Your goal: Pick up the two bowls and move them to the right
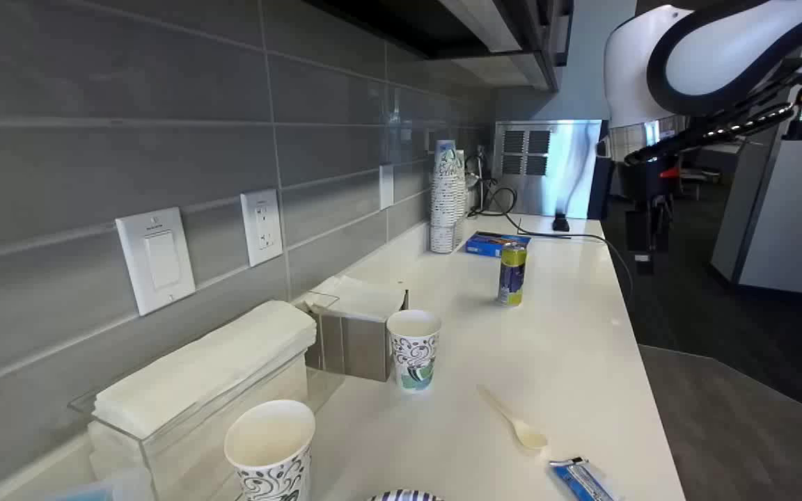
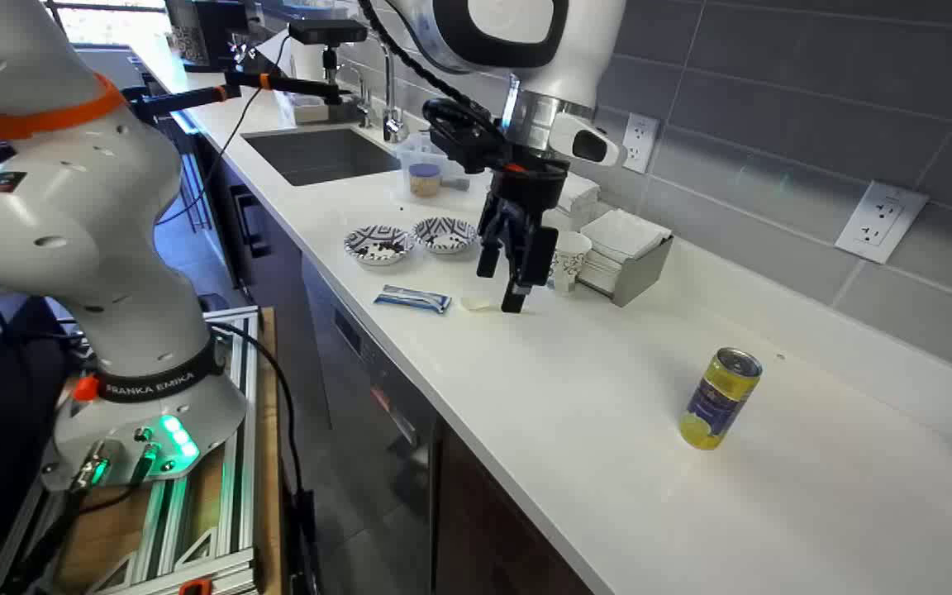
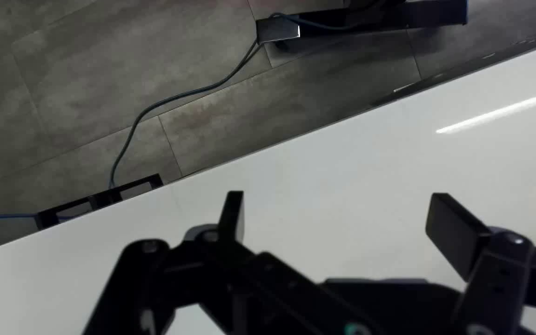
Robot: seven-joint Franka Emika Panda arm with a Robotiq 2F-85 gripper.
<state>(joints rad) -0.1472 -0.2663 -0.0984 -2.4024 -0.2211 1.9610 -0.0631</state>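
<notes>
Spill risk, worktop (image 2: 592, 405) front edge
Gripper (image 3: 342, 222) spread; you might spill the nearer bowl (image 2: 373, 235) (dark bits (image 2: 393, 247) inside) by tilting.

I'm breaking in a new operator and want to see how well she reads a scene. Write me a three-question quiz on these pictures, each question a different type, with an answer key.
1. True or false: in an exterior view, the two bowls stand side by side on the counter.
2. Multiple choice: the gripper in the wrist view is
A) shut on one of the bowls
B) open, holding nothing
C) shut and empty
3. Compare: which lies nearer the bowls, the blue packet or the can?

Key: 1. True. 2. B. 3. The blue packet.
</notes>
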